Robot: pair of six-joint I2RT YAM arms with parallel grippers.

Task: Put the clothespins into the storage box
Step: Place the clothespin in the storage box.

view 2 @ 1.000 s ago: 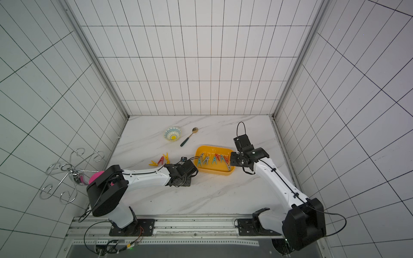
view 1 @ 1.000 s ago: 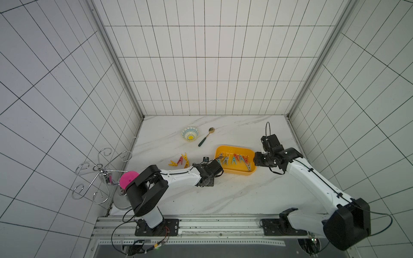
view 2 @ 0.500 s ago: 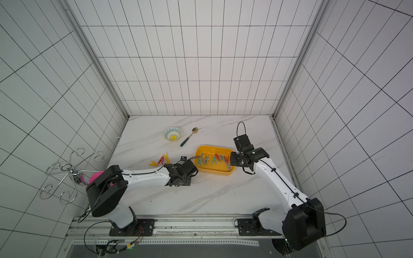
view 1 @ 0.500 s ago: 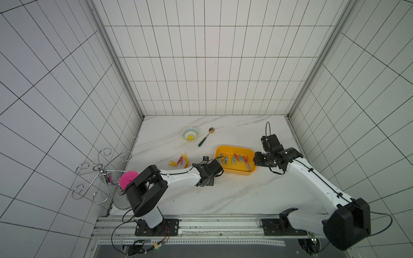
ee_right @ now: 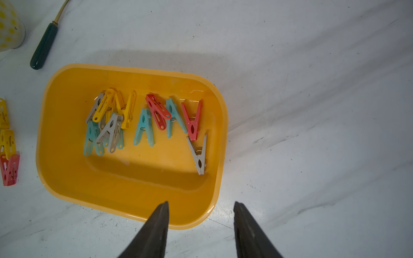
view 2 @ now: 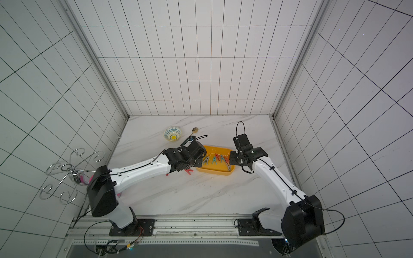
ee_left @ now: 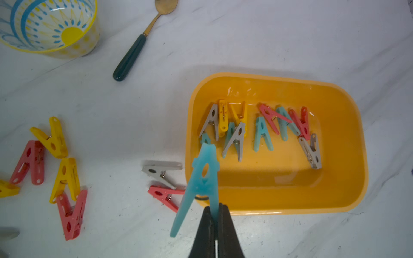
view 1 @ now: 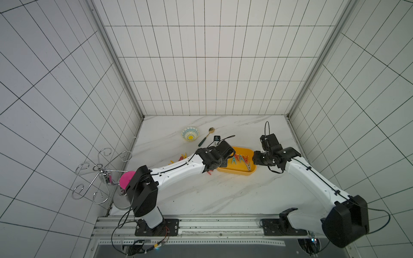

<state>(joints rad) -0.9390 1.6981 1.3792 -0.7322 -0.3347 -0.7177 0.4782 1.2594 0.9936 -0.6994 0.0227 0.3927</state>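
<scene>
My left gripper [ee_left: 214, 206] is shut on one leg of a teal clothespin [ee_left: 202, 174], held in the air over the left end of the yellow storage box [ee_left: 279, 211]. Several red, yellow, teal and grey clothespins [ee_right: 143, 120] lie inside the box [ee_right: 134, 69]. A grey peg [ee_left: 161, 170] and a red peg [ee_left: 164, 196] lie on the table just outside that end. More yellow and red pegs [ee_left: 53, 138] are scattered further left. My right gripper [ee_right: 201, 203] is open and empty, hovering over the box's right end [view 1: 251, 172].
A patterned bowl [view 1: 190, 133] and a green-handled gold spoon [view 1: 205, 137] lie behind the box. A wire rack [view 1: 98, 172] and a pink object [view 1: 126, 178] stand at the table's left edge. Tiled walls enclose three sides.
My left gripper has shut on the teal clothespin and lifted it up and right, toward the box's left end. The right arm has not moved.
</scene>
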